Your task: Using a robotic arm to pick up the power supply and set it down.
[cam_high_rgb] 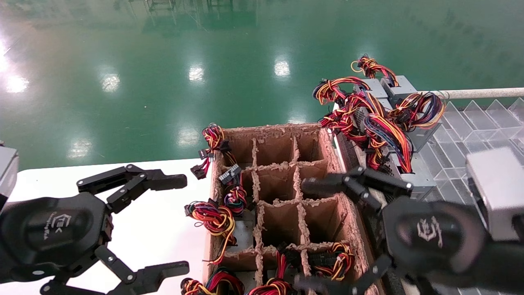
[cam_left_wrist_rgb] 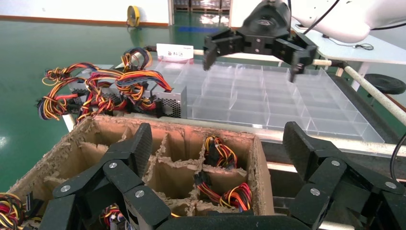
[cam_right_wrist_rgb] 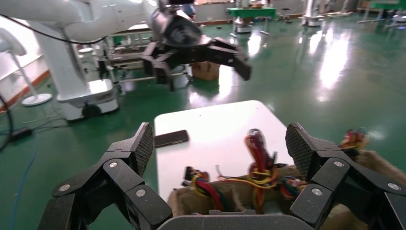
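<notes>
Right end effector (cam_high_rgb: 327,233) above wire-filled carton (cam_high_rgb: 282,196)

Splayed jaws over cardboard box (cam_left_wrist_rgb: 261,163)

A: Any writing you can read?
B: Only white logos on the left gripper (cam_high_rgb: 180,223) and right gripper (cam_high_rgb: 315,235), lettering illegible.
A: The white label card (cam_left_wrist_rgb: 174,51) behind the clear tray?
B: Dark characters, unreadable.
</notes>
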`<state>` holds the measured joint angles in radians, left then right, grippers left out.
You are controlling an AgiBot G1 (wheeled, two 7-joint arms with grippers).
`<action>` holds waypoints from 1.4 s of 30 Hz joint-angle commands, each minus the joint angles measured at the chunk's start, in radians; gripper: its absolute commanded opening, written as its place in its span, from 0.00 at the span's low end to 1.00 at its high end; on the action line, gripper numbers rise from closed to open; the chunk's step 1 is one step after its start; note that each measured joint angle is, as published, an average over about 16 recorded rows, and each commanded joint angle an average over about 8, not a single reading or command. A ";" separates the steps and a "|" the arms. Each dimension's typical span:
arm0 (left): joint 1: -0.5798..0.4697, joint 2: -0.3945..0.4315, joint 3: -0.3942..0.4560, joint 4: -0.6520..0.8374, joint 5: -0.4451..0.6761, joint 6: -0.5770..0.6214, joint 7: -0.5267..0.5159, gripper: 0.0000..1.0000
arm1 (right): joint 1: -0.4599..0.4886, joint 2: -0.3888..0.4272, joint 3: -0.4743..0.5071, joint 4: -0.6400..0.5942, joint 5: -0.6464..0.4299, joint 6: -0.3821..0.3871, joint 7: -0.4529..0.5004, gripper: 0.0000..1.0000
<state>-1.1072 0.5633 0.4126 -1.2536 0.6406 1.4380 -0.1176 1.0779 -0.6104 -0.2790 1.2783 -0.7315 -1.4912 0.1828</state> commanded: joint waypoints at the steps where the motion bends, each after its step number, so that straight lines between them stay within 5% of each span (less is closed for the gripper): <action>1: 0.000 0.000 0.000 0.000 0.000 0.000 0.000 1.00 | -0.007 -0.002 -0.001 0.012 0.002 -0.009 0.008 1.00; 42: 0.000 0.000 0.000 0.000 0.000 0.000 0.000 1.00 | -0.004 -0.001 0.000 0.006 0.002 -0.004 0.005 1.00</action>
<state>-1.1071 0.5632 0.4126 -1.2535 0.6404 1.4379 -0.1176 1.0740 -0.6110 -0.2794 1.2840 -0.7297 -1.4956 0.1877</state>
